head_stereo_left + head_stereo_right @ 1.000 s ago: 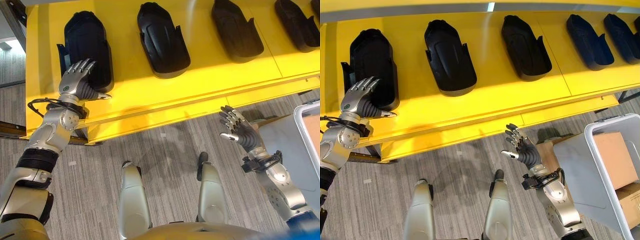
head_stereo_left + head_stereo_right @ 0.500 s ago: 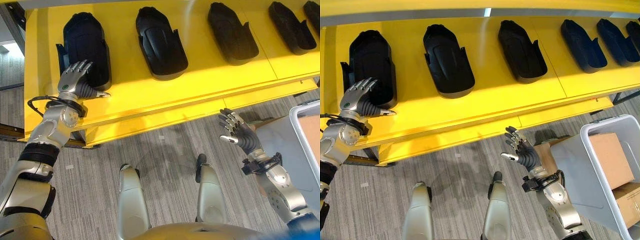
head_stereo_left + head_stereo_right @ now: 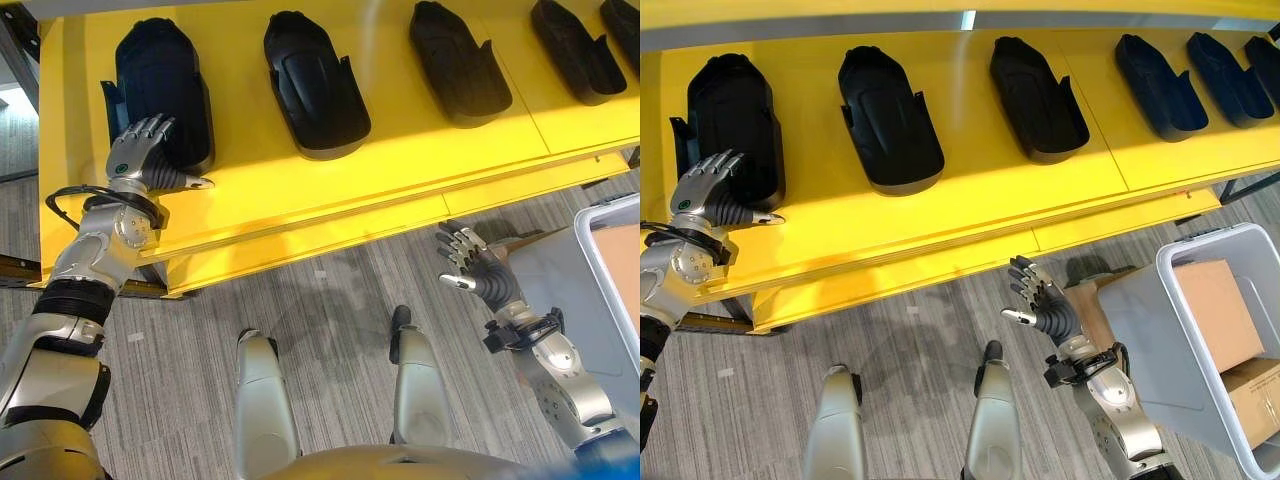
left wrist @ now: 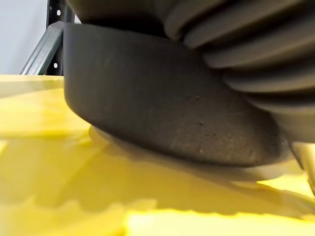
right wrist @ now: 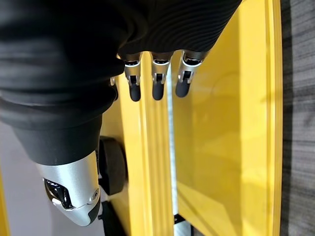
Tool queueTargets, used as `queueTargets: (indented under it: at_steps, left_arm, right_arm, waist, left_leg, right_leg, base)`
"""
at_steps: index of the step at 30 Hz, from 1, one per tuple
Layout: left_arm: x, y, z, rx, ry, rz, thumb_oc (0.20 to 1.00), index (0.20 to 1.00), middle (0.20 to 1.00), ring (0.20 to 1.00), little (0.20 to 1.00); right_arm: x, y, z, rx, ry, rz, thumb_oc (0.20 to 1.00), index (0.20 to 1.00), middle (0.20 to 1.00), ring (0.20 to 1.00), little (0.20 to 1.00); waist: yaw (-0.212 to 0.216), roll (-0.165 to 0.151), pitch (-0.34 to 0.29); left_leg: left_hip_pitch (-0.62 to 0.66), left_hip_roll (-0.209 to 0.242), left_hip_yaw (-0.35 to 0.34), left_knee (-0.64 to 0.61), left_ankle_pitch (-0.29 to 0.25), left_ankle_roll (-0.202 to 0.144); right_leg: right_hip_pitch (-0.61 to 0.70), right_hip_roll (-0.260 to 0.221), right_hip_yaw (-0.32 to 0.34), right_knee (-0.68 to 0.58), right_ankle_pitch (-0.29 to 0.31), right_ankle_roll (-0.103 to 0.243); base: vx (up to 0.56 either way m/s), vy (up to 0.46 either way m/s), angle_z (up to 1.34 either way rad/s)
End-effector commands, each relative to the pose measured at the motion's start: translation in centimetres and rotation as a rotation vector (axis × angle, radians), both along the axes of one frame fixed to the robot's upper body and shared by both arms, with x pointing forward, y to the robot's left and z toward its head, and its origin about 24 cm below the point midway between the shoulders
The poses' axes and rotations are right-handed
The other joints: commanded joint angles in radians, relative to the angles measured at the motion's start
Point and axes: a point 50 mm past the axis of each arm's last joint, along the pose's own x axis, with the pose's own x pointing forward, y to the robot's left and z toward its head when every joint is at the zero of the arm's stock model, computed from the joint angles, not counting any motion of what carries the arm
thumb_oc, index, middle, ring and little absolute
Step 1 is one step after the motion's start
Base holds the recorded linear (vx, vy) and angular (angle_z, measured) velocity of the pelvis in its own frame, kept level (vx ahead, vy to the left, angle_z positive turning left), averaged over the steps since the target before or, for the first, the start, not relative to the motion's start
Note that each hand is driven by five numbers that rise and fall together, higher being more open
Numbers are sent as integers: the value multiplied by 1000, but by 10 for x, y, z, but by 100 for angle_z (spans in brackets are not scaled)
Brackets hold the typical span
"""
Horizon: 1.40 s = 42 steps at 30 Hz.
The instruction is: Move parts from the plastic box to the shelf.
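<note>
Change since earlier: left hand and the leftmost part have stayed in place on the shelf; the head camera has shifted, so the shelf sits differently in the picture. Right hand holds much the same raised pose over the floor.
Left eye view, left hand (image 3: 140,160): resting on the near end of the leftmost black part (image 3: 160,85), fingers (image 3: 150,128) spread and nearly straight over the part's top, thumb pointing out along the yellow shelf (image 3: 400,150). Not clenched; laid flat on the part rather than wrapped round it.
Left eye view, parts: a row of black moulded parts lies on the shelf, well apart from one another; the second part (image 3: 312,85) and third part (image 3: 458,65) lie untouched.
Right eye view, right hand (image 3: 1040,305): raised over the grey floor (image 3: 910,370) in front of the shelf's edge, palm up, fingers spread and released, holding nothing.
Right eye view, plastic box (image 3: 1140,330): grey, at the robot's right, just beside the right arm; cardboard boxes (image 3: 1210,315) lie inside it. Whether any black parts remain in it cannot be told.
Left wrist view: dark side wall of the part (image 4: 162,113) sits on the yellow shelf, very close to the camera, the ribbed cover above it.
Right wrist view: dark-tipped fingers (image 5: 155,83) hang straight and loose before the yellow shelf edge, gripping nothing.
</note>
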Motion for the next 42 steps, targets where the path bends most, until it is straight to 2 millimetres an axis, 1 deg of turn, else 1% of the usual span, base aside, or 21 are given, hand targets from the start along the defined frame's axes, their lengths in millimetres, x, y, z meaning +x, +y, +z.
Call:
queueTargets:
  at_steps: [1,3,4,8,13,15,17,18,19,22,26,27,28,29,31,32,33,34,36,38,42]
  left_arm:
    - [-5,13,3,35,0,54,1000,1000,1000,1000,1000]
    - [-5,12,6,40,-11,42,1000,1000,1000,1000,1000]
    - [-4,6,11,47,-29,12,1000,1000,1000,1000,1000]
    - [-6,-2,19,34,-68,-37,1000,1000,1000,1000,1000]
    - [-18,-15,23,-16,-138,-122,1000,1000,1000,1000,1000]
    - [-28,-15,20,-34,-153,-137,1000,1000,1000,1000,1000]
    - [-37,-18,23,-38,-181,-170,1000,1000,1000,1000,1000]
    - [-45,-19,26,-52,-207,-188,1000,1000,1000,1000,1000]
    - [-53,-18,26,-51,-227,-194,1000,1000,1000,1000,1000]
    - [-68,-15,26,-69,-243,-206,1000,1000,1000,1000,1000]
    - [-81,-15,28,-78,-268,-221,1000,1000,1000,1000,1000]
    - [-88,-19,25,-120,-284,-255,1000,1000,1000,1000,1000]
    - [-89,-19,25,-121,-283,-253,1000,1000,1000,1000,1000]
    - [-95,-21,17,-211,-277,-279,1000,1000,1000,1000,1000]
    - [-100,-27,11,-335,-307,-329,1000,1000,1000,1000,1000]
    - [-103,-29,4,-420,-304,-351,1000,1000,1000,1000,1000]
    - [-103,-29,4,-422,-304,-350,1000,1000,1000,1000,1000]
    - [-106,-32,-2,-503,-294,-380,1000,1000,1000,1000,1000]
    - [-111,-44,-26,-805,-254,-464,1000,1000,1000,1000,1000]
    - [-114,-51,-41,-969,-218,-494,1000,1000,1000,1000,1000]
    - [-122,-60,-82,-1365,-159,-471,1000,1000,1000,1000,1000]
  right_arm:
    - [0,-1,20,18,-92,17,1000,1000,1000,1000,1000]
    - [-1,-2,19,18,-91,14,1000,1000,1000,1000,1000]
    - [0,-2,19,16,-92,12,1000,1000,1000,1000,1000]
    - [1,-3,20,16,-95,8,1000,1000,1000,1000,1000]
    - [3,-5,21,15,-102,-13,1000,1000,1000,1000,1000]
    - [3,-6,21,8,-106,-23,1000,1000,1000,1000,1000]
    - [4,-7,22,6,-112,-32,1000,1000,1000,1000,1000]
    - [5,-8,24,5,-119,-41,1000,1000,1000,1000,1000]
    - [5,-10,24,3,-122,-50,1000,1000,1000,1000,1000]
    - [6,-11,26,-3,-134,-57,1000,1000,1000,1000,1000]
    - [8,-10,29,-1,-147,-56,1000,1000,1000,1000,1000]
    - [8,-9,30,10,-158,-56,1000,1000,1000,1000,1000]
    - [8,-9,30,10,-158,-54,1000,1000,1000,1000,1000]
    - [9,-8,31,15,-164,-52,1000,1000,1000,1000,1000]
    - [11,-6,33,26,-174,-49,1000,1000,1000,1000,1000]
    - [11,-5,33,30,-175,-47,1000,1000,1000,1000,1000]
    - [11,-5,33,30,-175,-46,1000,1000,1000,1000,1000]
    - [11,-4,33,32,-178,-45,1000,1000,1000,1000,1000]
    - [13,-3,34,25,-193,-44,1000,1000,1000,1000,1000]
    - [13,-4,33,17,-193,-59,1000,1000,1000,1000,1000]
    - [11,-9,28,1,-182,-95,1000,1000,1000,1000,1000]
  waist:
    - [18,17,-30]
    - [19,19,-32]
    - [20,20,-31]
    - [23,22,-30]
    - [34,28,-26]
    - [35,32,-28]
    - [40,35,-27]
    - [44,35,-22]
    - [47,40,-25]
    - [58,46,-19]
    - [63,51,-15]
    - [70,53,-11]
    - [67,52,-10]
    - [73,57,-10]
    - [79,62,-13]
    - [82,65,-14]
    - [81,65,-12]
    - [84,68,-15]
    - [89,79,-23]
    - [90,90,-25]
    - [88,109,-51]
  left_leg:
    - [-17,-39,51,-8,16,93]
    - [-15,-40,52,-10,16,93]
    - [-13,-39,52,-10,16,92]
    - [-11,-40,51,-11,16,92]
    - [-8,-42,49,-17,19,91]
    - [-5,-43,49,-20,18,91]
    - [-5,-45,47,-20,17,91]
    - [-19,-51,46,-22,44,95]
    - [-7,-49,43,-20,20,92]
    - [-3,-50,42,-22,20,93]
    - [4,-52,42,-28,23,92]
    - [4,-57,46,-45,53,95]
    - [7,-57,46,-47,54,95]
    - [25,-58,46,-65,61,93]
    - [56,-59,45,-94,70,91]
    - [75,-57,44,-113,76,90]
    - [79,-57,44,-116,77,89]
    - [97,-55,44,-133,83,87]
    - [174,-44,39,-206,115,77]
    - [230,-33,33,-263,141,71]
    - [348,-15,20,-409,210,57]
  right_leg:
    - [-18,57,-24,139,-131,-103]
    - [-16,57,-23,139,-131,-103]
    - [-14,57,-23,140,-132,-104]
    - [-14,57,-25,143,-133,-106]
    - [-12,58,-25,143,-136,-108]
    - [-11,58,-24,144,-139,-110]
    - [-10,59,-25,147,-141,-111]
    - [-18,55,-28,139,-118,-119]
    - [-10,58,-26,149,-141,-114]
    - [-6,56,-26,150,-143,-115]
    - [2,53,-29,149,-142,-115]
    - [6,49,-37,133,-116,-122]
    - [9,49,-38,131,-115,-122]
    - [27,47,-41,120,-111,-121]
    - [54,46,-42,102,-106,-120]
    - [71,46,-43,89,-102,-119]
    - [75,46,-44,86,-101,-119]
    - [93,46,-47,74,-98,-117]
    - [177,48,-62,10,-84,-112]
    - [237,51,-79,-39,-72,-109]
    - [358,63,-125,-155,-49,-109]
  base:
    - [0,0,0]
    - [0,0,0]
    - [0,0,0]
    - [0,0,0]
    - [0,0,0]
    - [7,-7,3]
    - [-45,-3,1]
    - [0,0,0]
    - [-6,-14,-4]
    - [28,-9,-2]
    - [-21,-7,3]
    - [-81,-12,5]
    - [-65,-35,4]
    - [24,-34,2]
    - [45,-46,6]
    - [36,-35,4]
    - [42,-36,3]
    - [92,-61,5]
    - [140,-100,9]
    - [115,-95,14]
    - [134,-114,15]
